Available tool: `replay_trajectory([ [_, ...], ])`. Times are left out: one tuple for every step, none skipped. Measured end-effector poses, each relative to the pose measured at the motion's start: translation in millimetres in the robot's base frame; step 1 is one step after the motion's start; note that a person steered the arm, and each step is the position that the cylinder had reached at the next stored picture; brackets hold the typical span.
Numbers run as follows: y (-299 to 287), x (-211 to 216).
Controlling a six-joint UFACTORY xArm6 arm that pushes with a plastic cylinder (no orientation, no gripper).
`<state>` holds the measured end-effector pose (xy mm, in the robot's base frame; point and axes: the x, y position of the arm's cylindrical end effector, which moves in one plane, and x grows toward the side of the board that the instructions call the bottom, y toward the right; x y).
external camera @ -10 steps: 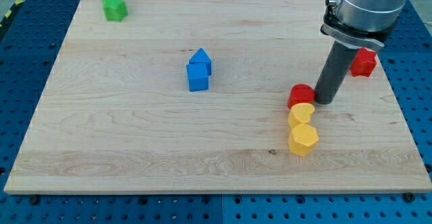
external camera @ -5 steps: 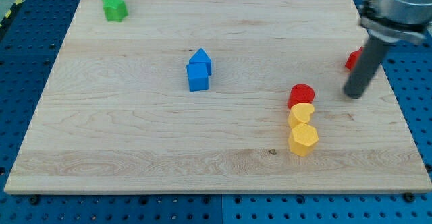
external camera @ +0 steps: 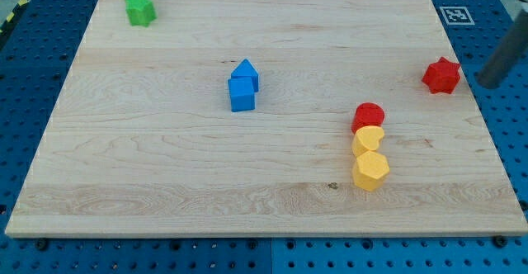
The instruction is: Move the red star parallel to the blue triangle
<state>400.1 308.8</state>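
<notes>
Rod tip beside the red star at the board's right edge.

The arm ends in a bare rod and holds nothing; its tip [external camera: 487, 84] sits just right of the red star [external camera: 441, 76], seemingly apart from it, though blur hinders certainty. Well left of the star stands the blue triangle [external camera: 246, 73], touching a blue cube [external camera: 242, 96] below it. A red cylinder [external camera: 369, 115] lies lower-left of the star.

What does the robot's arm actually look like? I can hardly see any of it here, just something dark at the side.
Only a short piece shows: a straight, dark grey rod, round and smooth, at the view's right edge. Its lower end, my tip, sits just right of the red star. There are no fingers on it, and no cables, markings or coverings show on this stretch. The rest of the arm is out of view.
</notes>
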Motion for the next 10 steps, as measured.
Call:
replay_trajectory([
  [-26, 4],
  [-59, 9],
  [-68, 9],
  [-73, 9],
  [-93, 8],
  [-105, -9],
  [-103, -26],
  [-124, -25],
  [-142, -22],
  [-142, -5],
])
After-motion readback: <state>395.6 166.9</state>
